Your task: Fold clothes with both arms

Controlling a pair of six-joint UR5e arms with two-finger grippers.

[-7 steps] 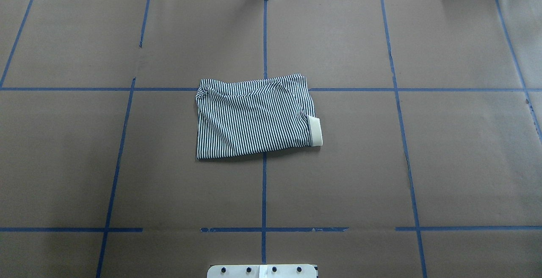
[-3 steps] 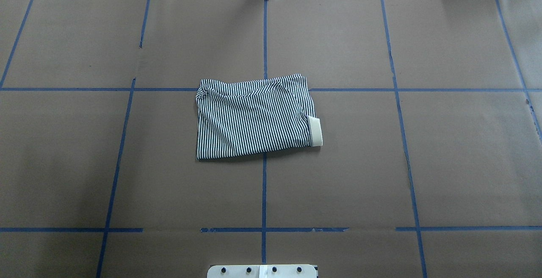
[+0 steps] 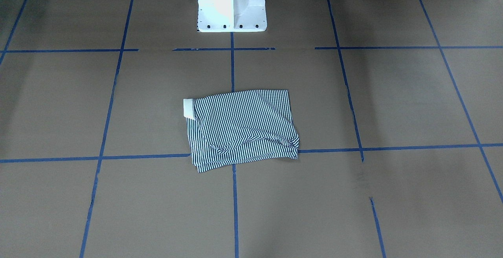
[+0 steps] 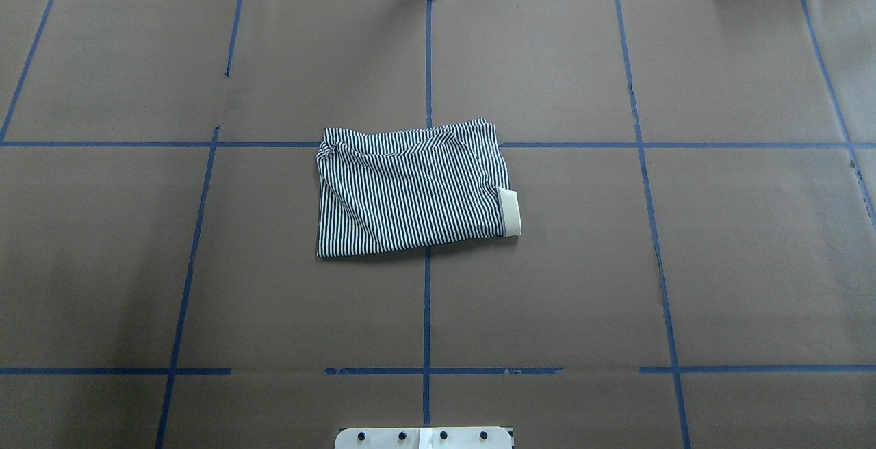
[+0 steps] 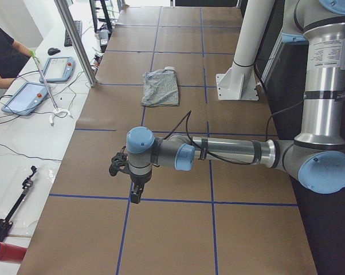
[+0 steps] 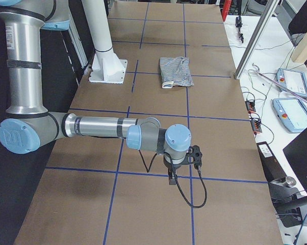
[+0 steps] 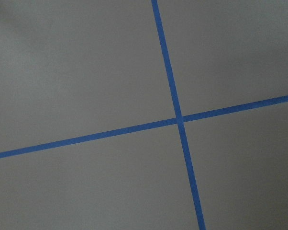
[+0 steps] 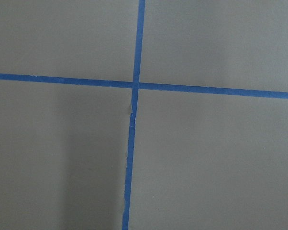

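Note:
The clothes are one navy-and-white striped shirt (image 4: pixel 410 192), folded into a compact rectangle at the middle of the table (image 4: pixel 547 285); it also shows in the front view (image 3: pixel 241 128) and far off in both side views. A cream band (image 4: pixel 510 211) sticks out at its right edge. The left gripper (image 5: pixel 135 192) hangs over bare table far from the shirt, seen only in the left side view, so I cannot tell its state. The right gripper (image 6: pixel 172 178) likewise shows only in the right side view, well away from the shirt. Both wrist views hold only brown paper and blue tape.
Brown paper with a blue tape grid (image 4: pixel 427 298) covers the table. The white pedestal base (image 3: pixel 231 4) stands at the robot's edge. Beyond the far edge a side bench holds tablets (image 5: pixel 26 97), cables and a metal post (image 5: pixel 75 40); a person's arm (image 5: pixel 9 51) is there.

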